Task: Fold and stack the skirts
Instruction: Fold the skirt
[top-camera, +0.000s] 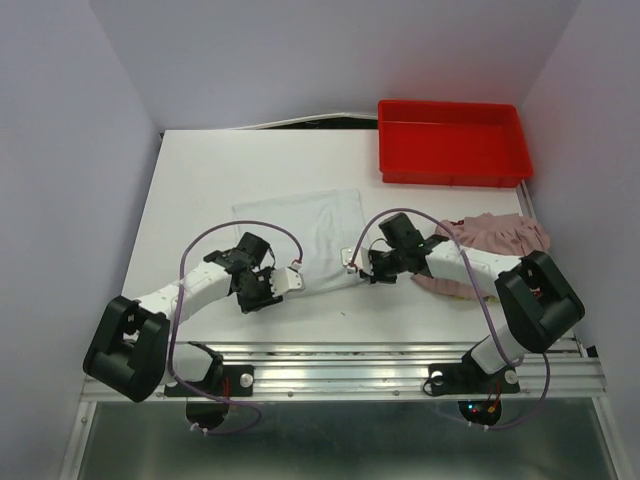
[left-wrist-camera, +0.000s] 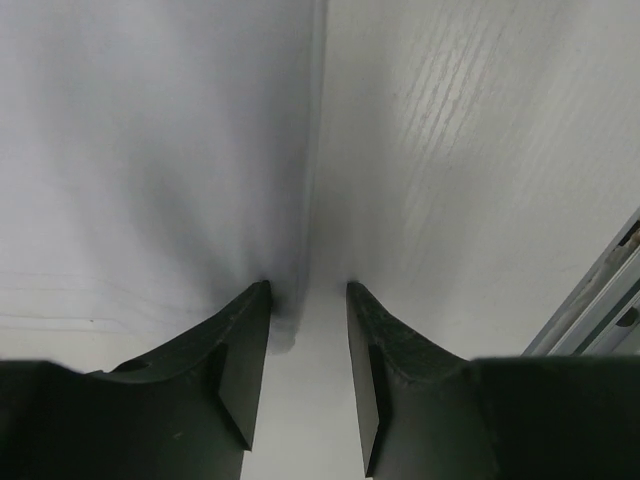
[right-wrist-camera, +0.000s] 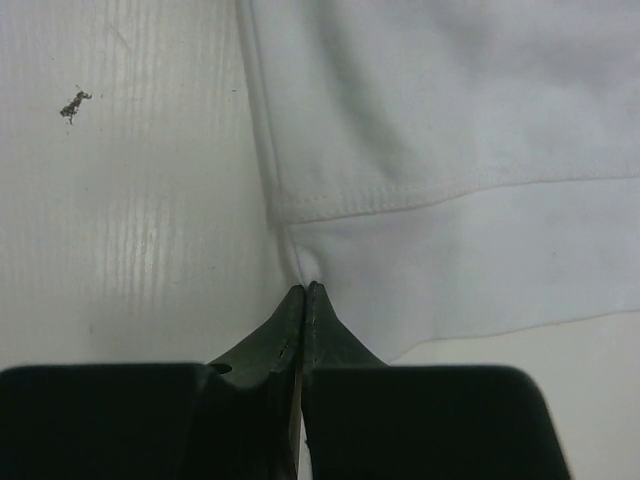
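Observation:
The pale grey-white skirt lies flat in the middle of the table. My right gripper is at its near right corner, and in the right wrist view the gripper is shut on the skirt's edge, with the cloth puckered at the tips. My left gripper is at the near left corner. In the left wrist view it is open and straddles the skirt's side edge, holding nothing. The dusty pink skirt lies crumpled at the right, partly under the right arm.
A red plastic tray stands at the back right. A metal rail runs along the table's near edge. A small dark speck lies on the table left of the right gripper.

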